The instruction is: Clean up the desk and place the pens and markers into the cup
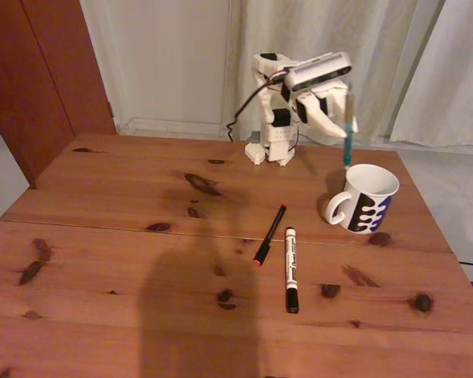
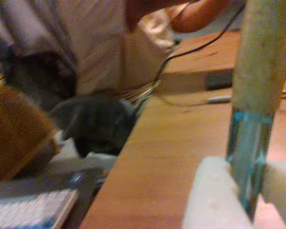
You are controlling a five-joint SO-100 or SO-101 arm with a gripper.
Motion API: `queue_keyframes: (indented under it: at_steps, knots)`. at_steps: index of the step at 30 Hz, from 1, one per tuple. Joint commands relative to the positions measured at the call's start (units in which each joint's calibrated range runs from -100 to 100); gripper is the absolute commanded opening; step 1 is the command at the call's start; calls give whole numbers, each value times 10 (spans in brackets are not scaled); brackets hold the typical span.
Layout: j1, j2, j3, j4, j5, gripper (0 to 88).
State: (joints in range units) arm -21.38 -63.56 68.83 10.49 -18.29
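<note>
Claw (image 2: pixel 245 191) clamped on teal pen (image 1: pixel 348 140), upright above cup (image 1: pixel 365 198); marker (image 1: pixel 290 268) on desk (image 1: pixel 102 236).

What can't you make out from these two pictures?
- Inside of the cup: hidden by its own wall in the fixed view.
- Lower end of the green-teal pen: cut off by the bottom edge and covered by the gripper in the wrist view.
- Printing on the white marker: too small in the fixed view.
- Background of the wrist view: blurred.
</note>
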Motion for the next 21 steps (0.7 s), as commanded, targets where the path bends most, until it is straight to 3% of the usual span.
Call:
queue_keyframes:
  at_steps: [1, 11, 21]
  knots:
    - [-38, -30, 18, -18, 5, 5]
    - [-128, -63, 64, -18, 5, 5]
    - [-132, -6, 60, -19, 0, 5]
